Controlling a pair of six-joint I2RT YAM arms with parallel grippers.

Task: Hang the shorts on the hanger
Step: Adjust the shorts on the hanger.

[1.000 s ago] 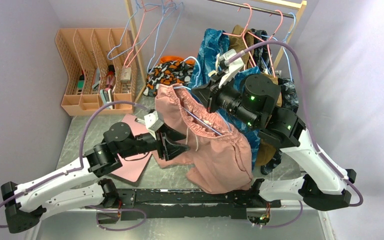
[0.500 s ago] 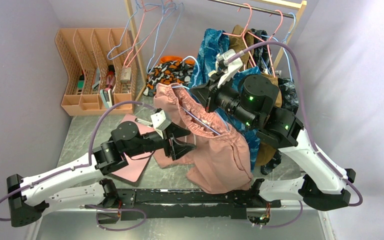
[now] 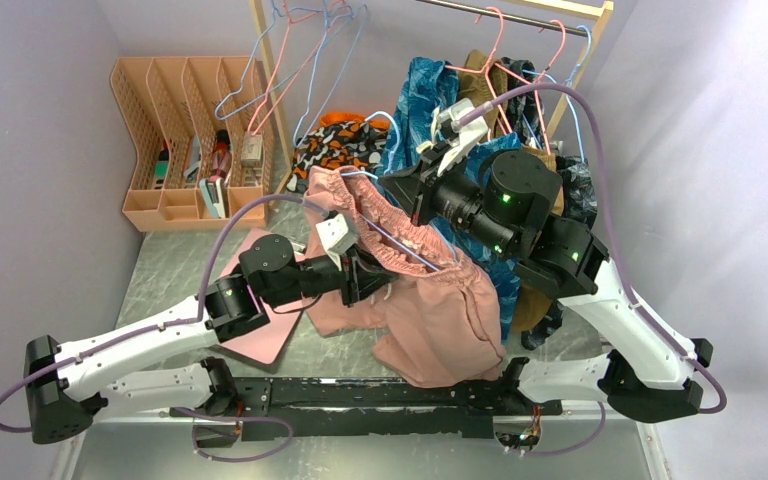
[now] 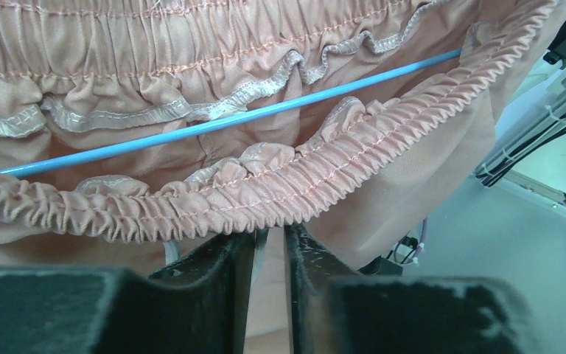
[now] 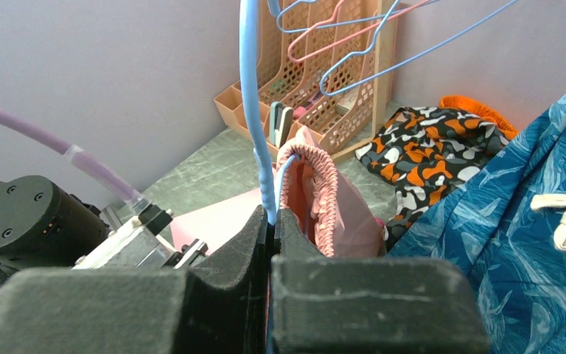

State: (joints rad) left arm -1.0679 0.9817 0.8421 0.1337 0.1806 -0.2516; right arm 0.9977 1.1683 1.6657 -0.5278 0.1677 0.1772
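Observation:
The dusty-pink shorts (image 3: pixel 440 310) hang bunched over the table, with their gathered waistband (image 4: pixel 265 199) spread open. The thin light-blue hanger (image 3: pixel 400 243) runs through that waistband opening, and its wire (image 4: pixel 228 122) crosses between the two elastic edges. My right gripper (image 3: pixel 388 186) is shut on the hanger's neck (image 5: pixel 250 110) above the shorts (image 5: pixel 317 199); the wire is pinched between the right gripper's (image 5: pixel 271 217) fingers. My left gripper (image 3: pixel 375 275) is at the waistband's near edge. In the left wrist view the left gripper's (image 4: pixel 270 236) jaws stand narrow, with pink fabric between them just under the elastic.
A peach file organiser (image 3: pixel 195 140) stands at the back left. A flat pink board (image 3: pixel 270 325) lies under my left arm. Spare pink and blue hangers (image 3: pixel 300 60) hang on the wooden rack. A blue patterned garment (image 3: pixel 430 100) and an orange-black cloth (image 3: pixel 340 145) are behind the shorts.
My left gripper moved right to the waistband's near edge, and its jaws narrowed onto the fabric. The right arm and the hanger stayed put.

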